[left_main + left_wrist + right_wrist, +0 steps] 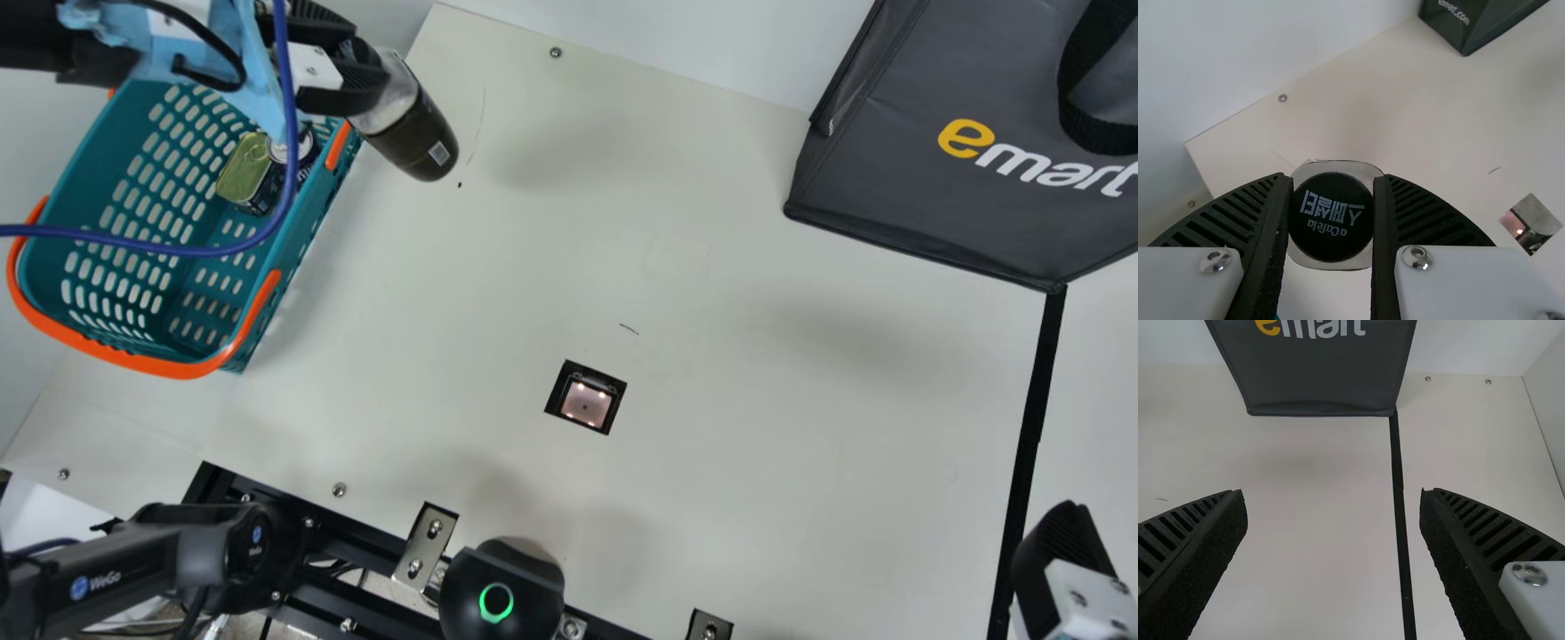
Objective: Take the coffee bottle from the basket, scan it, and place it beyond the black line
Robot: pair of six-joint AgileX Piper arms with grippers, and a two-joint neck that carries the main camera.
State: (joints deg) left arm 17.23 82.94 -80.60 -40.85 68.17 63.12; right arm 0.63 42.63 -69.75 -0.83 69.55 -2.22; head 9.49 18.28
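Observation:
My left gripper is shut on the coffee bottle at the upper left, holding it tilted by the basket's right rim. The basket is teal with orange handles. In the left wrist view the bottle's black cap sits between both fingers of my left gripper. A square scanner window lies in the middle of the table. The black line runs down the right side. Beside it at the lower right is my right gripper; in the right wrist view my right gripper stands open with nothing between its fingers.
Inside the basket lie a green-topped can and another can. A dark grey bag stands at the upper right, its corner meeting the black line. A blue cable hangs across the basket. A round black device sits at the front edge.

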